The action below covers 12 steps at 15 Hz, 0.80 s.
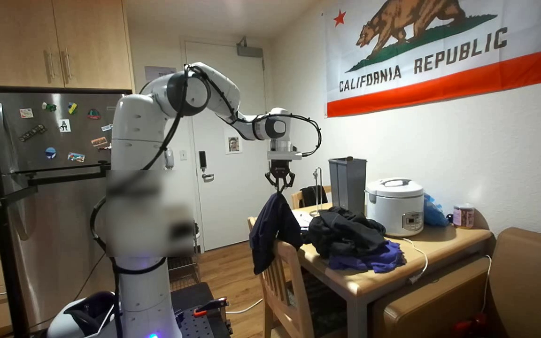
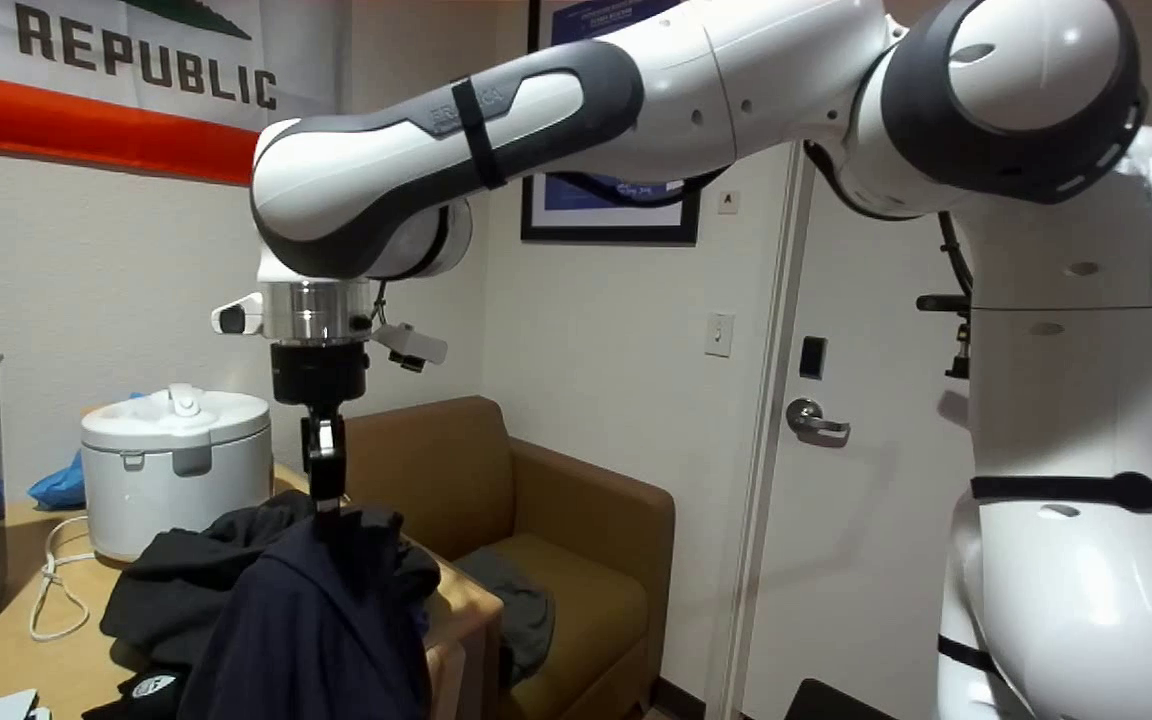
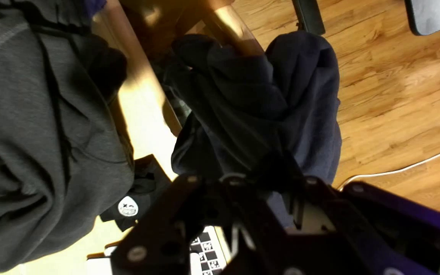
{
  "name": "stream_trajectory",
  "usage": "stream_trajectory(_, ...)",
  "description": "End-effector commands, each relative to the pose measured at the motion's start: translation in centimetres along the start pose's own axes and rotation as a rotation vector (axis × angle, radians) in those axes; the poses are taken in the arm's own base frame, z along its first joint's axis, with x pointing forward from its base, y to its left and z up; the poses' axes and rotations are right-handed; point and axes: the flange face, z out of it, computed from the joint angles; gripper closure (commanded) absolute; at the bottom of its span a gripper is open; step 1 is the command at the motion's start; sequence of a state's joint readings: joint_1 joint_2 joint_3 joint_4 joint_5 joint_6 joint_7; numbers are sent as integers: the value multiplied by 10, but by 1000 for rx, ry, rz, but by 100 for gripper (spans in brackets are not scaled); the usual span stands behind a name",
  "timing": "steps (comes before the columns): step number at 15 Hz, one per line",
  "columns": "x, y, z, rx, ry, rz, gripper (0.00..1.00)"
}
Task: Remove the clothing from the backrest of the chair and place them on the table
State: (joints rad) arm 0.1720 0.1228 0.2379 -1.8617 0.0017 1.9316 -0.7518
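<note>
The navy-blue garment [image 1: 273,230] hangs from my gripper [image 1: 279,189], gathered to a peak at the fingertips. It drapes over the top of the wooden chair's slatted backrest [image 1: 294,265] and down its outer side. In an exterior view my gripper [image 2: 326,500] points down, shut on the navy garment [image 2: 301,630]. In the wrist view the navy garment [image 3: 250,99] spreads below the dark fingers [image 3: 281,168]; the tips are in shadow. The black garment [image 1: 343,230] lies bunched on the light wooden table [image 1: 453,244], beside the chair; it also shows in the wrist view [image 3: 40,133].
A violet-blue cloth [image 1: 369,258] lies under the black garment at the table edge. A white rice cooker [image 1: 395,209], a grey bin [image 1: 348,185] and a jar [image 1: 464,217] stand on the table. A brown upholstered seat [image 1: 439,300] is alongside. Another chair [image 1: 296,201] stands behind.
</note>
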Motion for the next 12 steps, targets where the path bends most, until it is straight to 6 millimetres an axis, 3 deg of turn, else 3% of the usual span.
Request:
stream_trajectory(1,-22,-17,-48,-109,17,51,97)
stream_trajectory(7,-43,-37,-124,-288,25,104,97)
stream_trajectory(12,-56,-49,-166,-408,18,128,97)
